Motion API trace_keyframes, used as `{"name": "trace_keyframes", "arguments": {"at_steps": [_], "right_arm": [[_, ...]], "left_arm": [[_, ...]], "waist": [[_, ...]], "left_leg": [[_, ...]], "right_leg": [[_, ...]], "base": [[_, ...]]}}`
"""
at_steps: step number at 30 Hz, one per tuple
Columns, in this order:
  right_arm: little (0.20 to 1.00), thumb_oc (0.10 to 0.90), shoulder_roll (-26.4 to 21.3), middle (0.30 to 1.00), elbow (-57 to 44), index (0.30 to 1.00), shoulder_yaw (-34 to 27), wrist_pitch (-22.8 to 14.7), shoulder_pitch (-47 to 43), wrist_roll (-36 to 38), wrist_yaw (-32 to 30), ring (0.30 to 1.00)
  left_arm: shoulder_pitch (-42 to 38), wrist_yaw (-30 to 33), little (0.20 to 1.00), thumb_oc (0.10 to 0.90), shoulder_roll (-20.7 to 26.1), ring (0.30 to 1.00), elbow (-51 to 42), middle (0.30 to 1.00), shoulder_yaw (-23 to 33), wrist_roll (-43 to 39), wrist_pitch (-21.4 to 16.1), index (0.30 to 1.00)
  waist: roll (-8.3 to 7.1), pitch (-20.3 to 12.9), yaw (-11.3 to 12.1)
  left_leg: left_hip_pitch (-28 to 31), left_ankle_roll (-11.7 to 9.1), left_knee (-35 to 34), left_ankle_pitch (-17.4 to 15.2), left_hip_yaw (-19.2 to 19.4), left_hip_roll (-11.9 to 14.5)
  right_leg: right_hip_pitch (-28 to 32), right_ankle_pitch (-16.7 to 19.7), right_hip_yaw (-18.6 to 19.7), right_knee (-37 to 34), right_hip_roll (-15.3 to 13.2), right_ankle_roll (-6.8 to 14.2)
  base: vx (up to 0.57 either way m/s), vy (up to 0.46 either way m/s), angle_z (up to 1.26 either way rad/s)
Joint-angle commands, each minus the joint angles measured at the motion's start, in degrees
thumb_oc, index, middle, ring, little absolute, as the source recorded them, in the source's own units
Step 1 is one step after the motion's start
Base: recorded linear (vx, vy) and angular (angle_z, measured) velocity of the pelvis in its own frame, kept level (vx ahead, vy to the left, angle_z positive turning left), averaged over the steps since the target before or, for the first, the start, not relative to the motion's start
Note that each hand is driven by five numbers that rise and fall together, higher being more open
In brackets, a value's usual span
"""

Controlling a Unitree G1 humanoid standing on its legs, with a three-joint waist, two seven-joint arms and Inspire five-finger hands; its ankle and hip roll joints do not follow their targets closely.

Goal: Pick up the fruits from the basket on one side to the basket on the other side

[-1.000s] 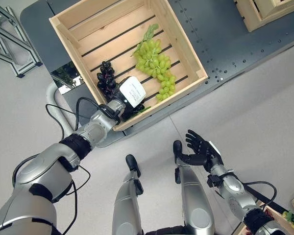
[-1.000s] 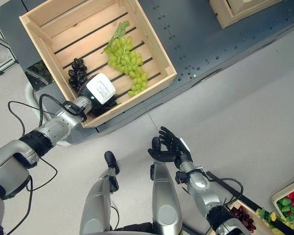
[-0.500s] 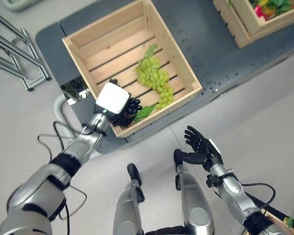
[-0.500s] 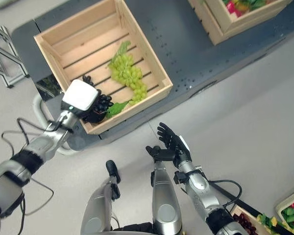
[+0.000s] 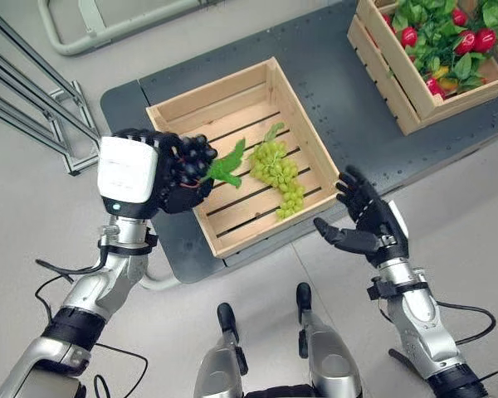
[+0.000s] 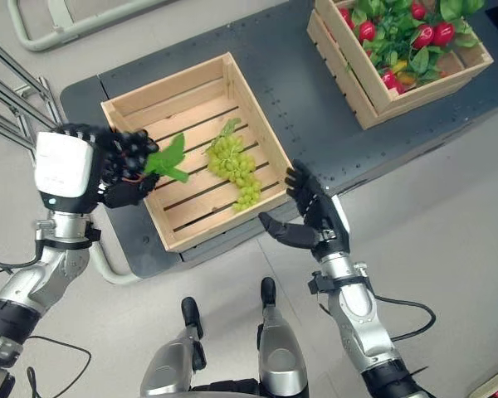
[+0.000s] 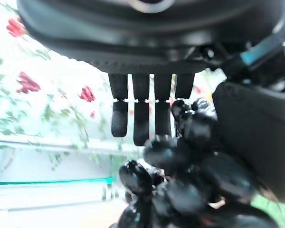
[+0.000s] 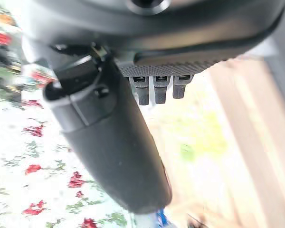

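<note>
Looking down through the left eye view, you see the left hand [image 5: 141, 176] raised at the left edge of the wooden crate [image 5: 290, 99], its fingers curled round a bunch of black grapes [image 5: 191, 162] with a green leaf [image 5: 227, 168] sticking out toward the crate. The black grapes are clear of the slats, held in the air. Inside the crate a bunch of green grapes [image 5: 278, 170] lies on the slatted bottom, toward its right side. The crate sits on a dark grey worktop [image 5: 340, 91]. At the far right of that worktop stands a second wooden crate [image 5: 390, 75] filled with green leaves and red fruits [image 5: 452, 29]. Your right hand [image 5: 369, 224] hangs just off the first crate's near-right corner, fingers spread and relaxed, holding nothing.

Turning to the right eye view, you get the same layout: the left hand [image 6: 75, 170] grips the black grapes [image 6: 133, 153] over the crate's left edge, and the right hand [image 6: 315, 217] is spread beside the crate's near corner, apart from it.

From the left wrist view, the fingers [image 7: 142, 111] reach down past the glossy black grapes [image 7: 190, 175], which press against the thumb side of the hand.

From the right wrist view, the thumb [image 8: 114, 147] stands out straight and the fingertips [image 8: 161, 88] show short and uncurled, with nothing between them; the background is too blurred to tell.
</note>
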Motion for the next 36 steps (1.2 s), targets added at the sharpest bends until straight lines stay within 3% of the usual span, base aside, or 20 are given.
{"name": "trace_keyframes", "arguments": {"at_steps": [1,6,8,12,16,18,21,26,32,36], "right_arm": [[0.900,0.800,-0.9,0.900,-5.2,0.900,-2.0,-3.0,6.0,-2.8,-2.4,0.900],[0.900,0.800,-1.1,0.900,-8.3,0.900,-6.0,-3.1,7.4,-5.7,-3.2,0.900],[0.900,0.800,-1.1,0.900,-9.3,0.900,-6.9,-3.0,7.5,-5.5,-2.8,0.900],[0.900,0.800,-1.5,0.900,-12.3,0.900,-8.0,-1.1,5.2,-3.5,-1.2,0.900],[0.900,0.800,-1.1,0.900,-13.8,0.900,-7.6,0.0,3.2,-0.5,0.9,0.900],[0.900,0.800,0.3,0.900,-15.2,0.900,-6.8,0.1,1.5,7.0,5.0,0.900],[0.900,0.800,1.5,0.900,-16.1,0.900,-5.5,0.0,-0.5,10.4,7.5,0.900],[0.900,0.800,2.6,0.900,-17.5,0.900,-2.0,2.1,-4.2,11.9,11.1,0.900],[0.900,0.800,3.5,0.900,-16.2,0.900,2.1,5.6,-8.8,13.3,11.8,0.900],[0.900,0.800,4.5,0.900,-15.3,0.900,4.0,7.2,-9.4,13.7,11.9,0.900]], "left_arm": [[1.4,8.3,0.300,0.400,-1.2,0.300,-3.9,0.300,6.1,-5.2,-6.4,0.300],[5.5,5.4,0.300,0.400,-6.4,0.300,-8.3,0.300,11.7,-12.5,-13.8,0.300],[6.1,3.5,0.300,0.400,-7.7,0.300,-10.1,0.300,12.5,-15.6,-15.1,0.300],[6.4,-9.7,0.300,0.400,-11.9,0.300,-16.1,0.300,13.2,-30.3,-19.8,0.300],[5.7,-16.7,0.300,0.400,-13.1,0.300,-18.4,0.300,11.7,-38.5,-18.9,0.300],[4.9,-21.8,0.300,0.400,-14.3,0.300,-19.8,0.300,10.1,-43.1,-18.0,0.300],[4.2,-23.8,0.300,0.400,-14.6,0.300,-20.4,0.300,8.8,-44.8,-17.0,0.300],[2.4,-30.4,0.300,0.400,-15.2,0.300,-20.4,0.300,6.9,-51.3,-13.8,0.300],[-0.1,-36.5,0.300,0.400,-14.6,0.300,-20.7,0.300,4.1,-53.3,-9.2,0.300],[-1.0,-38.1,0.300,0.400,-13.6,0.300,-21.6,0.300,3.3,-53.2,-8.7,0.300]], "waist": [[-0.69,-16.1,-0.1],[-0.35,-19.8,0.0],[-0.30,-20.4,0.0],[-0.04,-21.7,0.5],[0.14,-22.0,0.8],[0.25,-22.5,1.3],[0.41,-23.1,2.0],[0.53,-24.2,3.1],[0.68,-25.5,4.4],[0.77,-26.2,5.0]], "left_leg": [[-4.4,-0.2,1.8,-0.9,-1.2,-0.9],[-1.4,-0.3,0.1,-1.3,-0.7,-0.6],[-0.9,-0.3,0.1,-1.6,-0.6,-0.6],[0.8,-0.2,0.1,-2.8,0.2,-0.7],[1.4,0.0,0.1,-3.4,0.4,-0.8],[1.9,0.2,0.1,-3.8,0.3,-0.9],[2.2,0.3,0.1,-4.0,0.0,-1.0],[2.6,0.4,0.1,-4.3,-0.3,-0.9],[3.1,0.3,0.1,-4.4,-1.0,-0.7],[3.1,0.2,0.1,-4.4,-1.4,-0.7]], "right_leg": [[0.2,-3.8,-0.5,0.9,0.4,-0.8],[2.3,-3.7,-0.3,-0.3,0.2,-0.3],[2.6,-3.8,-0.1,-0.3,0.1,-0.2],[3.3,-4.0,0.2,-0.3,-0.6,0.5],[3.7,-3.9,0.3,-0.3,-0.7,0.9],[4.1,-3.9,0.1,-0.3,-0.9,1.1],[4.6,-4.0,-0.3,-0.3,-1.0,1.2],[5.1,-4.4,-0.8,-0.3,-1.1,1.1],[6.0,-4.7,-1.7,-0.3,-1.2,1.0],[6.2,-4.8,-2.2,-0.3,-1.5,1.1]], "base": [[0.09,0.007,-0.03],[0.06,0.012,-0.04],[0.05,0.008,-0.05],[0.02,0.008,-0.11],[-0.01,-0.001,-0.05],[0.00,0.000,0.00],[0.00,-0.010,0.00],[0.00,-0.025,0.03],[0.01,-0.015,0.08],[0.02,-0.014,0.09]]}}
